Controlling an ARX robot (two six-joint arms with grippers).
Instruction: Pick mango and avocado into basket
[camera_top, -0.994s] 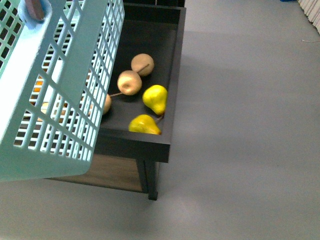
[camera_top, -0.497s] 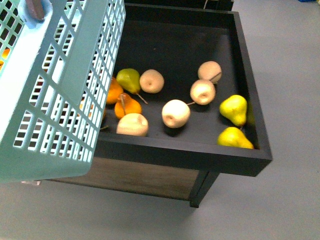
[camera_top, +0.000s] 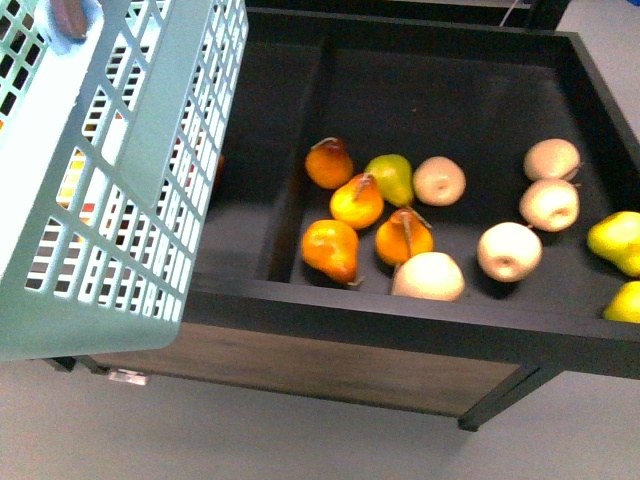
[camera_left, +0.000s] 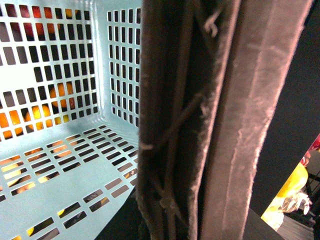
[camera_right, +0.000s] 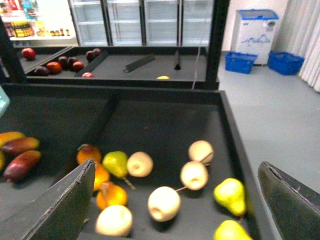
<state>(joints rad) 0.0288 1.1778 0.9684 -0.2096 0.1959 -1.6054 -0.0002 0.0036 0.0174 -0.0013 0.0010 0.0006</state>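
The light teal basket (camera_top: 120, 170) hangs tilted at the upper left of the front view, above the black display tray (camera_top: 400, 322). My left gripper (camera_left: 186, 220) is shut on the basket's brown handles (camera_left: 190, 125), which fill the left wrist view; the slotted floor (camera_left: 60, 165) shows behind them. My right gripper (camera_right: 176, 167) is open above the tray, with nothing between its fingers. A long yellow-orange fruit, the mango (camera_right: 9, 137), lies at the edge of the right wrist view beside two reddish ones (camera_right: 20, 164). The avocado is out of view.
Orange pears (camera_top: 357, 201), a green pear (camera_top: 392, 178), pale apples (camera_top: 509, 250) and yellow pears (camera_top: 615, 238) lie in the tray's right compartment, past a divider (camera_top: 300, 160). Behind it stand a second tray with red apples (camera_right: 55, 66), glass fridges and blue crates (camera_right: 240, 62).
The front view has swung left along the tray: the fruit has slid rightward in the picture and the orange pears have come into sight. The basket keeps its place in the view.
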